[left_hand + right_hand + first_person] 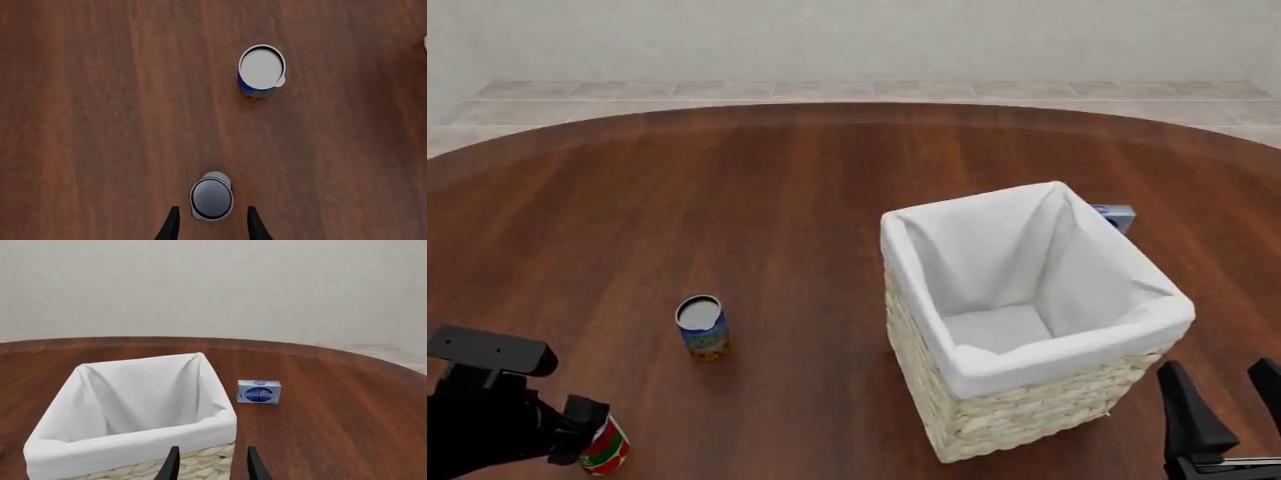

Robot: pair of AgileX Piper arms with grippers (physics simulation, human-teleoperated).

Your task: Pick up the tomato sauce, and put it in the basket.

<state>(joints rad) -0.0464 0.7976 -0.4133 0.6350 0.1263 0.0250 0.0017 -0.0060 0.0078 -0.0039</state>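
Left pincer (212, 225) released, jaws spread above the tomato sauce (211, 198), not touching; can stands upright on the bench (761, 200) at near-left edge. Blue can (702, 328) stands apart, btwn it & the basket (1034, 400). Right pincer (212, 462) released, low by basket's near side. Small blue box (259, 391) behind basket.

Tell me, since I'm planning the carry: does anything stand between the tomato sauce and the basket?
The blue-and-orange can stands on the table between the tomato sauce and the basket, a little off the direct line. A lifted carry should clear it. The basket's inside looks unoccupied.
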